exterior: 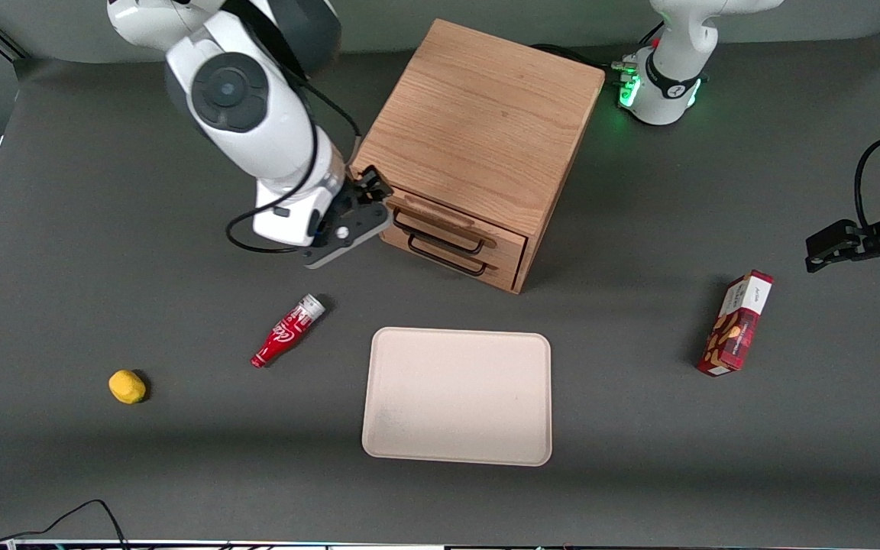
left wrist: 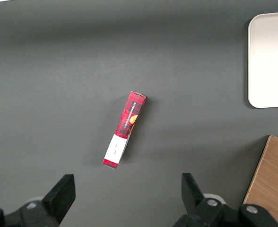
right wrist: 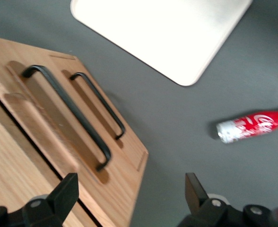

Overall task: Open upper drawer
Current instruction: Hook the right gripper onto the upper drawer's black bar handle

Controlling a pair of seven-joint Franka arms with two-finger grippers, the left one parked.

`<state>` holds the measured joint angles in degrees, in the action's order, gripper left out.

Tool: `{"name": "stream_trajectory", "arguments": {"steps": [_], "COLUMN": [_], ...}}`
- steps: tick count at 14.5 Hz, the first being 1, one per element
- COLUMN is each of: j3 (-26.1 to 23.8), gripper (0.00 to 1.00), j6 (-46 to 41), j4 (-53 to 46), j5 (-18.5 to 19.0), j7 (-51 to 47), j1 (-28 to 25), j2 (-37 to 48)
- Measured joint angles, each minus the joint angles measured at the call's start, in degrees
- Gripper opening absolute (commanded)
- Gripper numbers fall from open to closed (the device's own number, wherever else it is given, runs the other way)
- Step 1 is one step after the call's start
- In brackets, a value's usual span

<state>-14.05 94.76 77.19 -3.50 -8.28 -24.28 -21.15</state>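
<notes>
Nearest the front camera on the desk lies a tray, with a lemon and a red bottle toward the working arm's end and a red box toward the parked arm's. Farther off stands the cabinet, both drawers shut. The upper drawer sits above the lower drawer. The tool, fingers spread, hovers at the drawer front's corner, apparently lining up with the upper handle, not yet around it.
</notes>
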Motion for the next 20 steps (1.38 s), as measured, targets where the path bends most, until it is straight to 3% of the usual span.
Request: {"name": "stream_trajectory", "arguments": {"steps": [3, 11, 20], "j3": [-1.0, -1.5, -2.1], "gripper": [1.00, 1.00, 1.00], "j6": [2.0, 6.0, 11.3], "j4": [-2.8, -3.8, -2.4], "j5": [0.0, 0.0, 0.0], "j7": [1.3, 19.8, 26.7], "j1": [-2.1, -1.6, -2.2], "j2": [-3.5, -6.6, -8.5]}}
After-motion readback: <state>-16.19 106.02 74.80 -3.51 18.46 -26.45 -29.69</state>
